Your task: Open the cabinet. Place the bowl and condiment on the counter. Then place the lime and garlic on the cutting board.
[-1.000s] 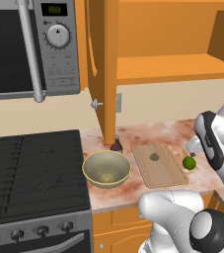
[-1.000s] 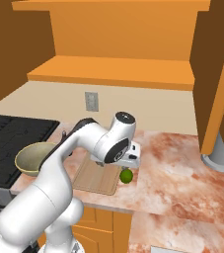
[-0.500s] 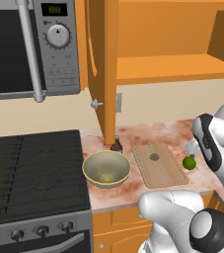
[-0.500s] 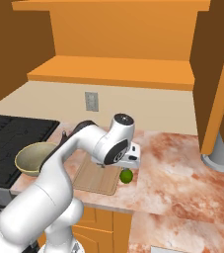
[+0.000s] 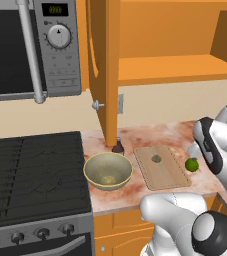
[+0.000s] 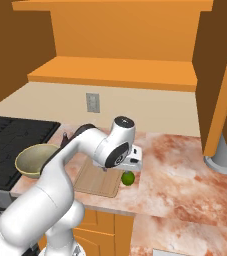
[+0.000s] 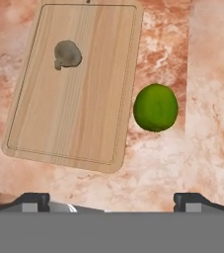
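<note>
The gripper (image 7: 111,200) hangs with its jaws spread wide and empty above the lime (image 7: 156,107), which lies on the counter (image 7: 182,163) just beside the long edge of the cutting board (image 7: 74,84). The garlic (image 7: 66,54) already rests on the board, so the lime seems next.

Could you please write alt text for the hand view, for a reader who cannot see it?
A lime sits on the marbled counter just off the cutting board, whose surface carries the garlic. The gripper hangs open above.
</note>
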{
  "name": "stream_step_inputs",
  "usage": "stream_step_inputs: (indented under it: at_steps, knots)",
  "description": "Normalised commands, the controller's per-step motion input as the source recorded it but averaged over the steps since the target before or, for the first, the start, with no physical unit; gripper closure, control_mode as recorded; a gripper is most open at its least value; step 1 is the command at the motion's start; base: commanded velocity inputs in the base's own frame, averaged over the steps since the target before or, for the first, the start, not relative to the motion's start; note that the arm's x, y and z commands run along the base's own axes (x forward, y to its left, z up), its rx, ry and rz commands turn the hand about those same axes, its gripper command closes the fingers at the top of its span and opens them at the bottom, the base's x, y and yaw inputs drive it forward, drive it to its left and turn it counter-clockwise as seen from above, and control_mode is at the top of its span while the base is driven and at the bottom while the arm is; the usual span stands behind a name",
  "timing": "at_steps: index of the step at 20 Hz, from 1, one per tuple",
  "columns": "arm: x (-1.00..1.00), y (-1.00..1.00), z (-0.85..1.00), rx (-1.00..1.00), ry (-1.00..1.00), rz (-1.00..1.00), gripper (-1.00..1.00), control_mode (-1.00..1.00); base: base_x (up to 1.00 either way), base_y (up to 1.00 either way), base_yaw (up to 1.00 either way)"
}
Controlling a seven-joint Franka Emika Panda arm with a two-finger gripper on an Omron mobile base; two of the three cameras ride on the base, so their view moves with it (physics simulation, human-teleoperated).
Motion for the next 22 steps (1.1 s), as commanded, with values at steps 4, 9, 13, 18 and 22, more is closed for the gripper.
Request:
stream_step_inputs:
  at_steps: [4, 9, 13, 18, 22]
  knots:
    - [0.08, -0.01, -0.15, -0.03, 0.0, 0.0, -1.0, -1.0, 0.0, 0.0, 0.0]
    - [0.08, -0.02, -0.12, -0.02, 0.0, 0.0, -1.0, -1.0, 0.0, 0.0, 0.0]
    - [0.03, -0.09, -0.03, -0.01, 0.0, 0.0, -1.0, -1.0, 0.0, 0.0, 0.0]
    - [0.04, -0.1, -0.04, 0.0, 0.0, 0.0, -1.0, -1.0, 0.0, 0.0, 0.0]
    - [0.04, -0.06, -0.07, 0.0, 0.0, 0.0, -1.0, -1.0, 0.0, 0.0, 0.0]
